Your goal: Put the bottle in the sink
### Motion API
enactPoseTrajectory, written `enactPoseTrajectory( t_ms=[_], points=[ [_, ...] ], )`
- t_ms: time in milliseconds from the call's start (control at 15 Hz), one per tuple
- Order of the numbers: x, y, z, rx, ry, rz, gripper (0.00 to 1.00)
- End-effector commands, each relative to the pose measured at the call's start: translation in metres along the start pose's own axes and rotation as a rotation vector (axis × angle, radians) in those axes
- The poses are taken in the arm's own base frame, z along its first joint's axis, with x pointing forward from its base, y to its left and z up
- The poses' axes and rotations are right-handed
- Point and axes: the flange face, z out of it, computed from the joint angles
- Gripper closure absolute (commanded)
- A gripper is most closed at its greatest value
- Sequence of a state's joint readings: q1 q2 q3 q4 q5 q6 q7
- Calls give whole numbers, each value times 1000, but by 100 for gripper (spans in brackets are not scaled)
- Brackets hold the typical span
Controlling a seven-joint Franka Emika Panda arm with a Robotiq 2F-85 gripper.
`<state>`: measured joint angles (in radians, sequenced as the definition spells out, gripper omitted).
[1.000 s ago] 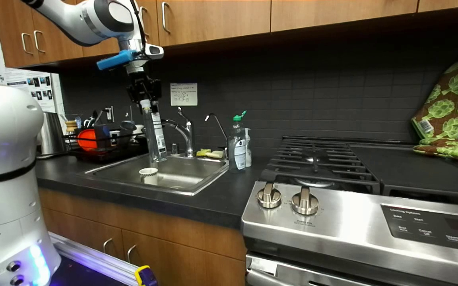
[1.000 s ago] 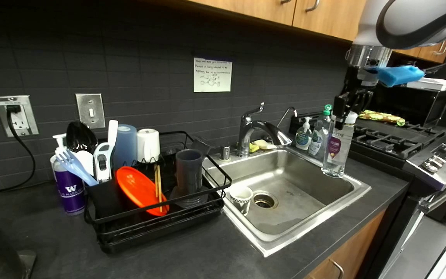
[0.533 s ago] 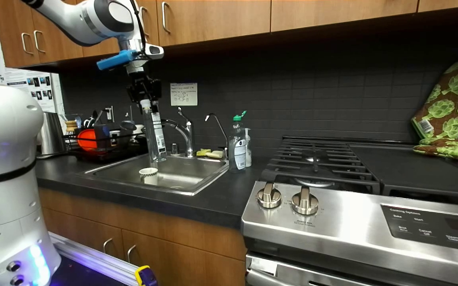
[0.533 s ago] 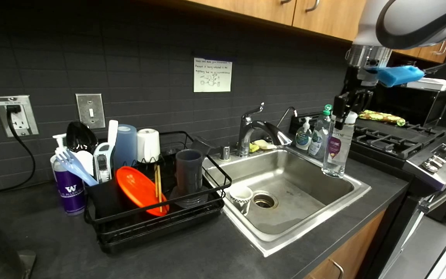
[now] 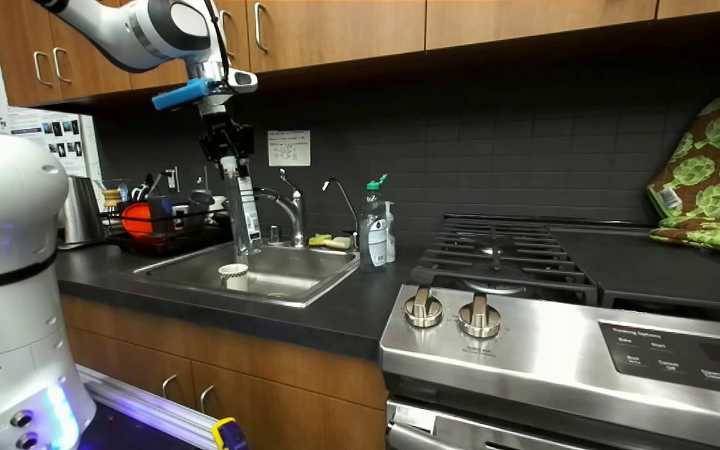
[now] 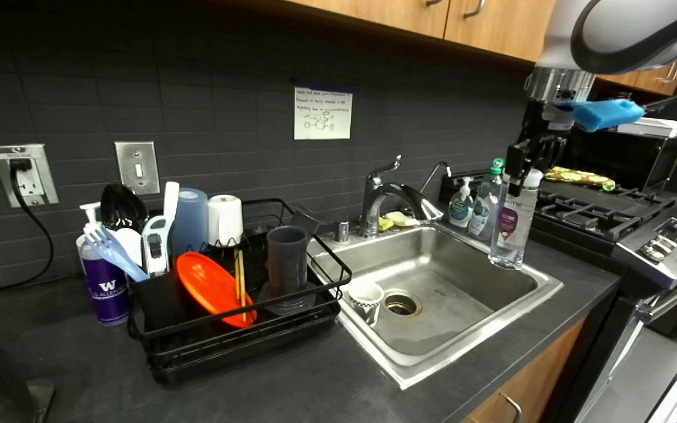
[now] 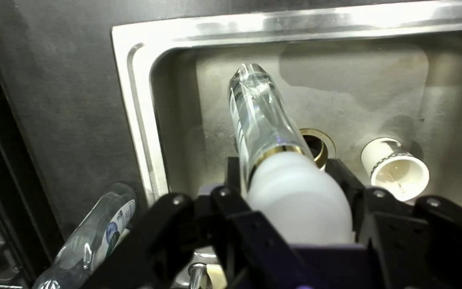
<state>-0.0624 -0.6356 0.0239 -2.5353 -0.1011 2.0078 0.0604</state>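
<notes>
Bottle, slim and see-through, with a white cap and a purple patch on its label, hangs in the air over the steel sink, leaning a little off the upright. The gripper is clamped on it near the top: in the wrist view one black finger lies to each side of the white cap, and the base shows farther down, over the basin. A white cup with a checked band stands in the sink, apart from the bottle and near the drain, which the bottle partly covers in the wrist view. The curved metal faucet rises at the back edge. Beside the sink, toward the stove, a soap bottle with a green top stands close to a pump bottle on the dark countertop. At the sink's opposite side sits a black dish rack, bearing a tilted orange-red plate, a blue cup, a white mug and a grey tumbler. Just beside the rack is a purple bottle with white lettering. A note with handwriting and a small drawing is fixed to the black tiled wall; its words are too small to read with certainty. Over the stove, in an exterior view, a brown mitt with a green print slants upward; whether it hangs or leans, I cannot tell.
</notes>
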Motion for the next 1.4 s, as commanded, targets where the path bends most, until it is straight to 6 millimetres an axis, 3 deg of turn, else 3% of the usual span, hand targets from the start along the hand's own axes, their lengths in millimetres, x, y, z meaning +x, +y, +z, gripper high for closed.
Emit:
enactPoseTrajectory(
  t_ms=[0,267,733,1333],
  points=[
    [0,0,-1,0,-1,1,71],
    [7,-3,11,10,9,19,71],
    [41,-9,26,33,95,16,71],
    [77,-2,66,35,89,46,71]
  ],
)
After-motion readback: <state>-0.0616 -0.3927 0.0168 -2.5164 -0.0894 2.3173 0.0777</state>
